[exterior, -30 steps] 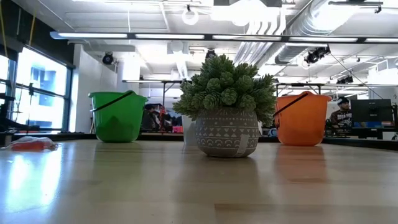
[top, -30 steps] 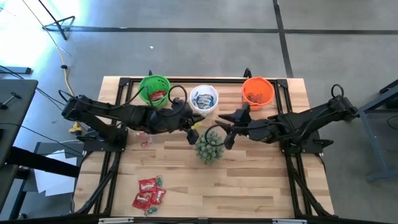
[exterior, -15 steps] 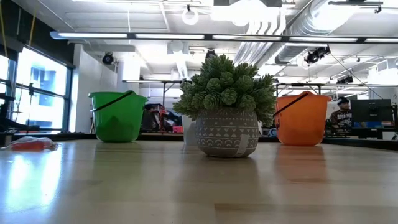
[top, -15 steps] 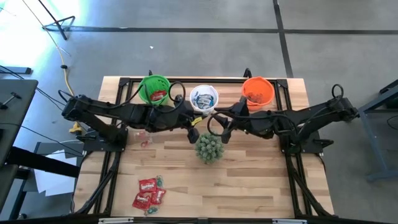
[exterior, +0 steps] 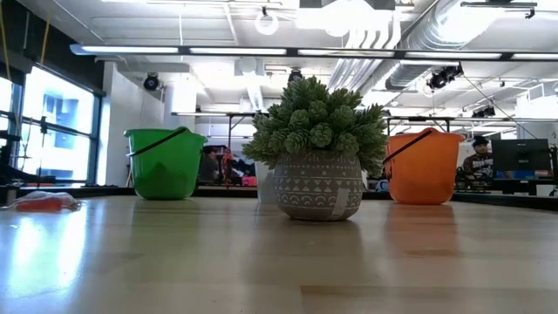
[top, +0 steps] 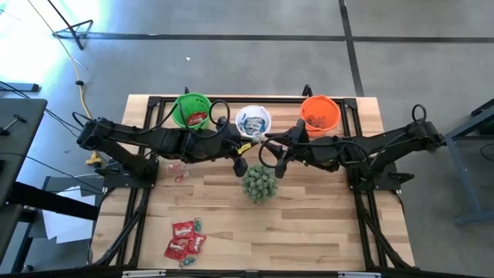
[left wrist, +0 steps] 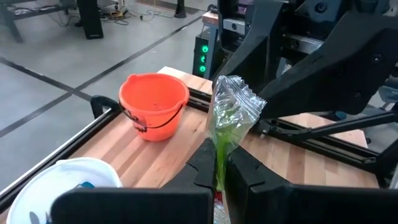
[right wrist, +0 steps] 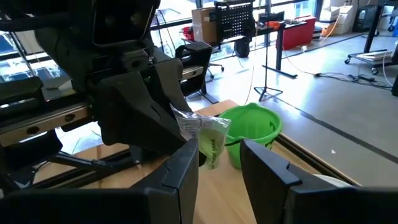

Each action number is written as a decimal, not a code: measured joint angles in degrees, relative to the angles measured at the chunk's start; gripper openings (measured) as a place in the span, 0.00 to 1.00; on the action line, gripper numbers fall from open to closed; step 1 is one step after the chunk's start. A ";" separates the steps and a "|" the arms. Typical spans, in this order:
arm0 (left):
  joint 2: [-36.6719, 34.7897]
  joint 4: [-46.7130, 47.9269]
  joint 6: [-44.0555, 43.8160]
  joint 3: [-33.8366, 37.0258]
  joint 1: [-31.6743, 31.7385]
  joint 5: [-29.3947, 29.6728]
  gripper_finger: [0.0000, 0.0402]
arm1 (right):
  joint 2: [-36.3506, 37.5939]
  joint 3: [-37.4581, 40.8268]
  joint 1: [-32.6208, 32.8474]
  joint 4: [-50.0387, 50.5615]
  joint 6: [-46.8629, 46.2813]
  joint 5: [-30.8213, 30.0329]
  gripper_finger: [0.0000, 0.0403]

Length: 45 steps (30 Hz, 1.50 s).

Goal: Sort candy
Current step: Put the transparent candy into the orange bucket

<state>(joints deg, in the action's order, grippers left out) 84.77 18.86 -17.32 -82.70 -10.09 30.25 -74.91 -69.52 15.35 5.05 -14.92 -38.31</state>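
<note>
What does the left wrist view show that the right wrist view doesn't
Only the left wrist view shows the orange bucket. Only the right wrist view shows the green bucket and the right gripper, fingers apart. Both show the white bucket, the left gripper shut on a green-wrapped candy and the wooden table.

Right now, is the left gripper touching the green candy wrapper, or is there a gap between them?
Touching. In the left wrist view, the left gripper is shut on the green candy wrapper: the wrapper's lower end sits pinched between the two dark fingers, with no gap visible.
</note>
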 joint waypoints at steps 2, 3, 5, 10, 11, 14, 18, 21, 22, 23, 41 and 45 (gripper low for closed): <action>0.21 -0.58 0.00 0.00 0.00 -0.65 0.00 | 0.00 0.00 -0.02 -0.01 -0.02 0.82 0.28; 0.25 -0.86 0.00 0.00 0.00 -1.25 0.00 | 0.00 0.02 -0.05 -0.05 -0.02 1.17 0.28; 0.40 -1.66 0.00 0.00 0.00 -2.12 0.00 | 0.00 0.02 -0.43 -0.20 -0.13 2.47 0.28; 0.76 -2.63 0.00 0.00 0.00 -2.92 0.00 | -0.22 0.04 -1.62 -0.60 -0.63 5.08 0.28; 0.75 -2.68 0.00 0.00 0.01 -2.94 0.00 | -0.42 0.04 -1.87 -1.04 -0.52 5.16 0.28; 0.74 -2.57 0.00 0.00 0.00 -2.94 0.00 | -1.24 0.07 -2.05 -2.96 0.90 5.39 0.28; 0.70 -2.49 0.00 0.00 0.00 -2.78 0.00 | -2.34 0.07 -2.25 -5.31 2.05 5.43 0.28; 0.70 -2.09 0.00 0.00 0.00 -2.59 0.00 | -2.67 0.07 -2.25 -5.60 2.12 5.14 0.28; 0.70 -2.09 0.00 0.00 0.00 -2.62 0.00 | -2.67 0.07 -2.25 -5.60 2.02 5.13 0.26; 0.70 -2.09 0.00 0.00 0.00 -2.62 0.00 | -2.67 0.07 -2.25 -5.64 1.99 5.14 0.24; 0.77 -2.53 7.43 0.00 0.31 -1.04 0.16 | -2.73 0.07 -2.78 -5.73 3.45 2.74 0.01; 0.77 -2.53 7.53 0.00 0.87 -1.04 0.22 | -2.73 0.07 -3.02 -5.57 3.43 2.76 0.01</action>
<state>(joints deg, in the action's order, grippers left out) 85.54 16.34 -9.79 -82.70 -9.22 29.21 -77.65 -69.45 12.34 -0.53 -11.49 -35.55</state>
